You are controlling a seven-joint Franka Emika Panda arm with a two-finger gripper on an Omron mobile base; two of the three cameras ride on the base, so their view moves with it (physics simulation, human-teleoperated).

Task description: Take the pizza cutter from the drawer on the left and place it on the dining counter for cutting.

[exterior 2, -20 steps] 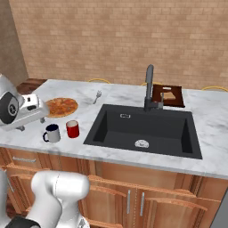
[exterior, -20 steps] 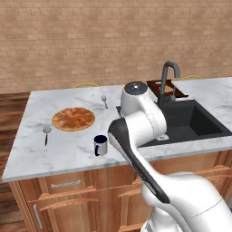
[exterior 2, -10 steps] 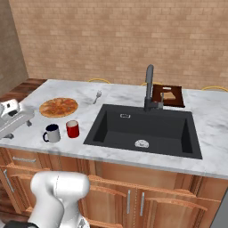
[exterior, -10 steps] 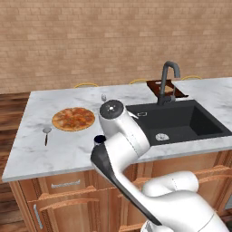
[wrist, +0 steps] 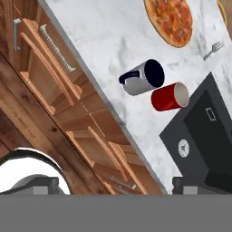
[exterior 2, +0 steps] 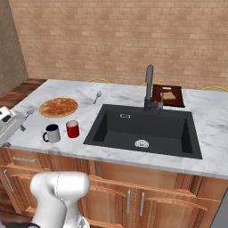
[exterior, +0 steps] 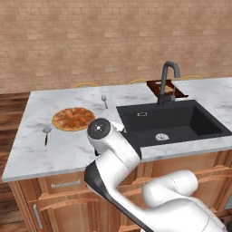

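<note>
Reaching for the drawer (exterior: 65,184) looks like the step in hand: it sits closed under the desk's (exterior: 31,156) left end, silver bar handle across reddish wood. As for the cutter, its look cannot be told. The next move calls for bringing the fingers (wrist: 192,185) down to that handle and pulling. They are spread apart. Pizza (exterior: 73,118) and mugs (exterior 2: 52,133) wait above.
</note>
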